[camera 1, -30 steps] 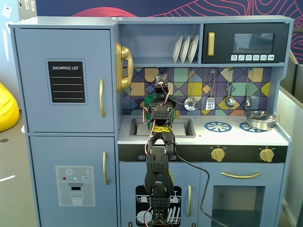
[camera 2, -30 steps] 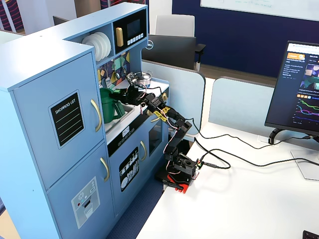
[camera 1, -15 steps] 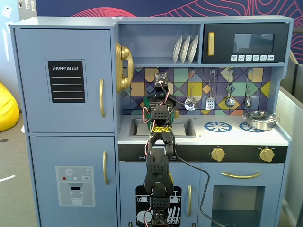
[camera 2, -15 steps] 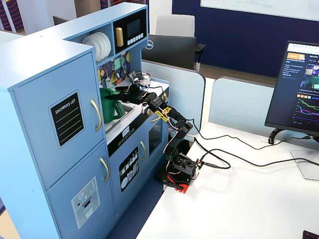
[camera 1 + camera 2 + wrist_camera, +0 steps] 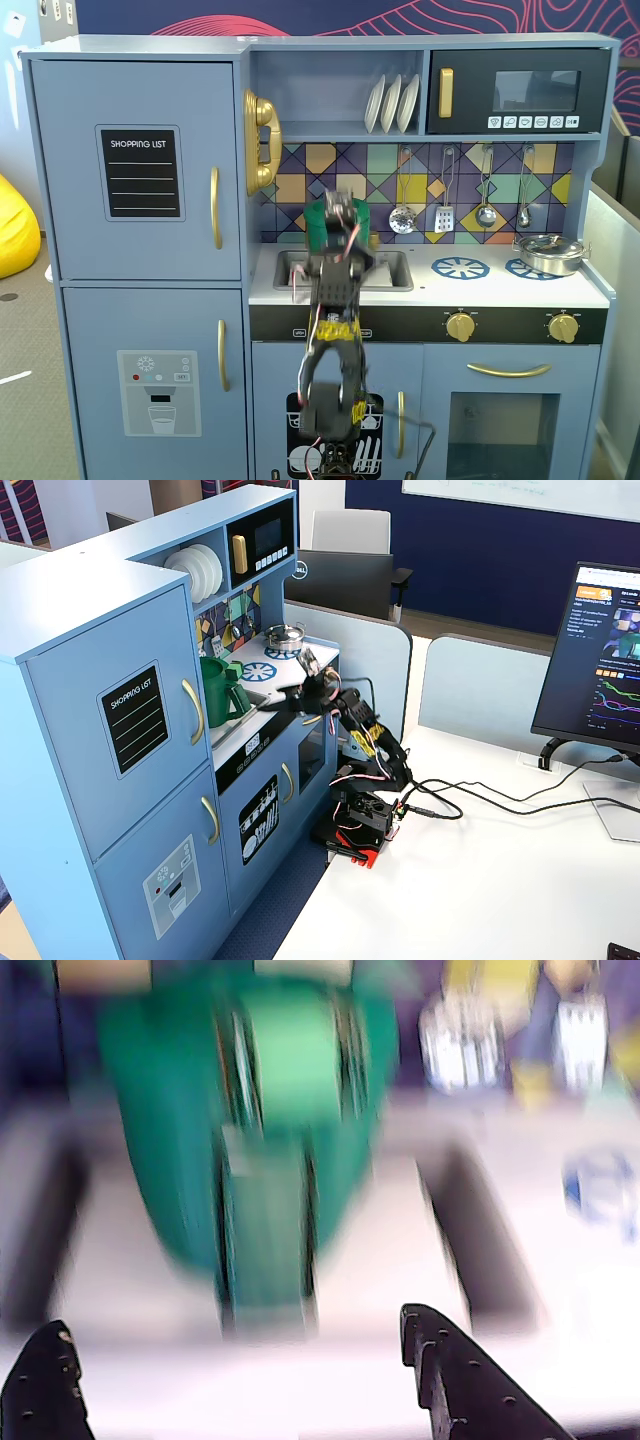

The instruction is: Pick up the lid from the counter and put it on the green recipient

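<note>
The green recipient [image 5: 214, 691] stands upright in the sink at the left of the counter, its ribbed strap handle [image 5: 266, 1222] facing my gripper. In the wrist view it is blurred and its top is cut off. In a fixed view the smeared arm covers most of the recipient [image 5: 320, 212]. I cannot make out the lid as a separate thing. My gripper [image 5: 230, 1318] is open with nothing between its black fingertips [image 5: 455, 1370]. It hangs over the counter's front, a short way from the handle. From the side the gripper [image 5: 296, 692] is clear of the recipient.
The sink [image 5: 388, 270] lies around the recipient. Two blue burner rings [image 5: 460, 267] and a steel pot [image 5: 548, 252] sit on the right of the counter. Utensils [image 5: 445, 215] hang on the tiled back wall. The arm's base [image 5: 358, 825] stands on the white table.
The arm has pulled back from the green recipient toward the counter's front edge and folded lower. It is blurred with motion now.
</note>
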Tool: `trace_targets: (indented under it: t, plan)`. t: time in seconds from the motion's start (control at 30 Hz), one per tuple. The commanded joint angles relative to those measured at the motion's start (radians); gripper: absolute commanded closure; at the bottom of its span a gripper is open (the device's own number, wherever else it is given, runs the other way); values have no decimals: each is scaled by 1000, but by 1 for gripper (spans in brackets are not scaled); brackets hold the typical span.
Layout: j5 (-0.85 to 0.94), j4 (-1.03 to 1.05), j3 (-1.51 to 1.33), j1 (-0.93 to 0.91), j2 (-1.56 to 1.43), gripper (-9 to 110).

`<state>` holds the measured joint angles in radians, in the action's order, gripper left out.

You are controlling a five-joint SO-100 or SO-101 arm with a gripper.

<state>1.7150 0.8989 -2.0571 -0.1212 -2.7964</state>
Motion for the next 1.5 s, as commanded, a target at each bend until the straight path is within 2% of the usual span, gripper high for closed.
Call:
trace_targets:
  t: [0.0,0.17,0.3,0.57,0.77,0.9,1.47]
  plan:
    - [-32,83,-279,-2,-179,74]
    - [-64,198,-565,38,-324,93]
    - [-51,241,-739,51,-380,101]
    - [-172,454,-888,91,-380,97]
    - [-183,627,-939,104,-380,95]
    - [-224,632,-939,100,-382,95]
    - [-206,634,-939,91,-382,94]
